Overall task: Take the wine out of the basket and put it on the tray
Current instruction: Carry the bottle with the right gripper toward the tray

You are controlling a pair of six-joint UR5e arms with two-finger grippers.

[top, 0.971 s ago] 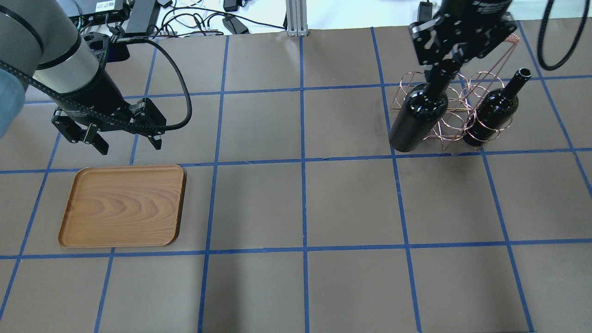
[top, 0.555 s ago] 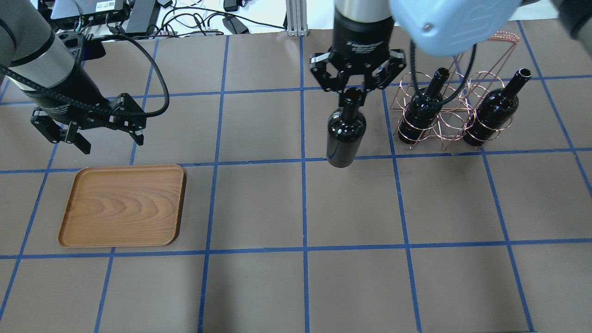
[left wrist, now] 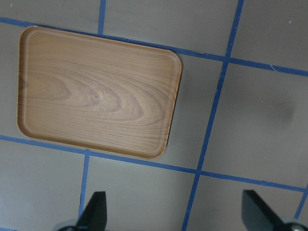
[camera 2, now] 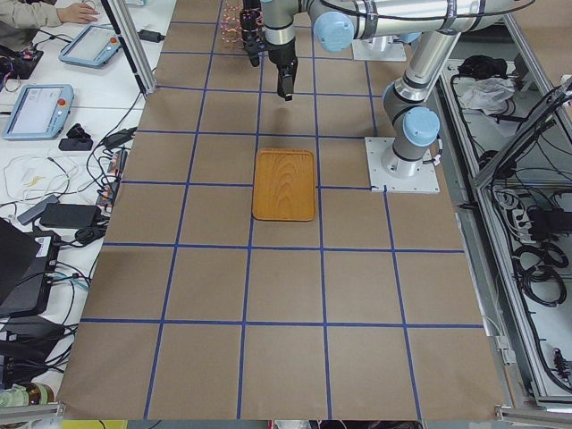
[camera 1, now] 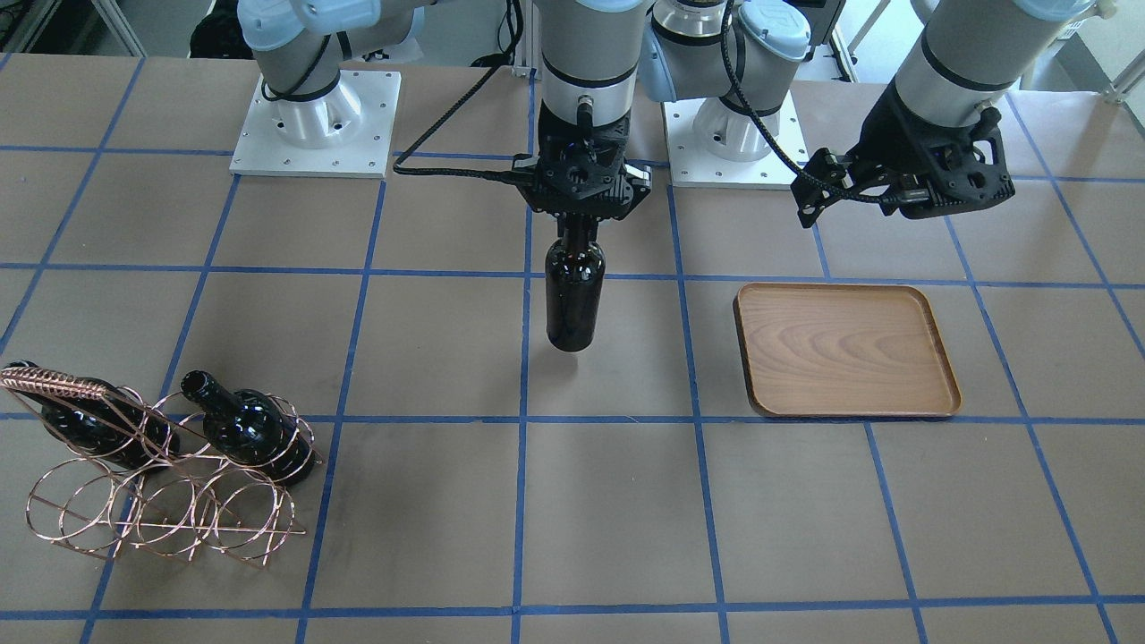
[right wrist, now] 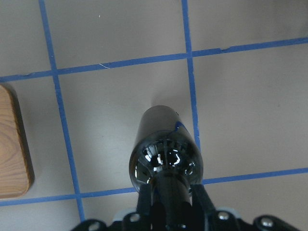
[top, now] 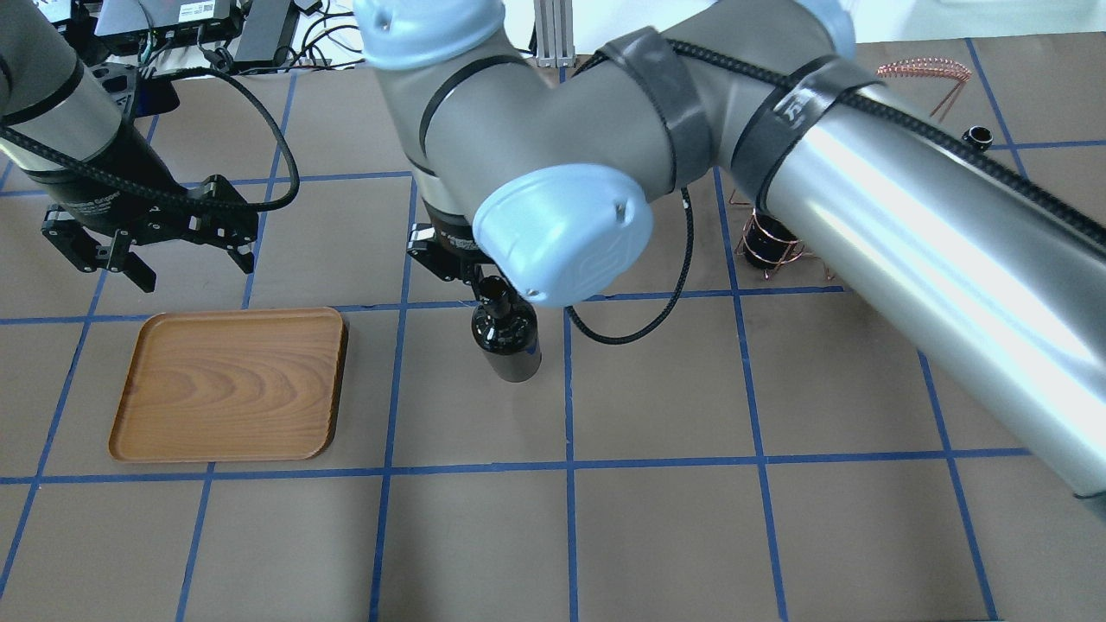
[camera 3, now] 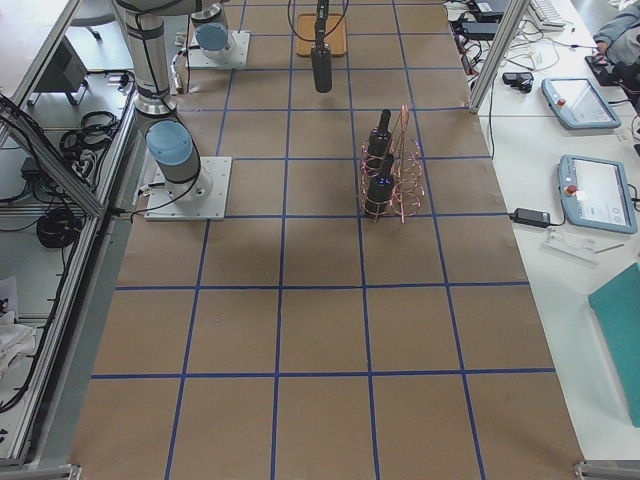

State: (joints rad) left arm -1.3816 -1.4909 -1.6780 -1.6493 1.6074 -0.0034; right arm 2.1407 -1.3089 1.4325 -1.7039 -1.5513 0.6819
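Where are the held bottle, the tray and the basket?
bottle (camera 1: 574, 300), front-facing view, middle of its dark body.
tray (camera 1: 845, 349), front-facing view, bare wooden floor.
basket (camera 1: 54, 385), front-facing view, its twisted wire handle.

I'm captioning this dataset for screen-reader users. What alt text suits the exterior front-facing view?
The right pincer grips a dark wine bottle upright by its neck at the middle of the table. To the view's right lies a bare wooden tray with the open left pincer beyond it; at lower left a copper wire basket holds two more bottles.
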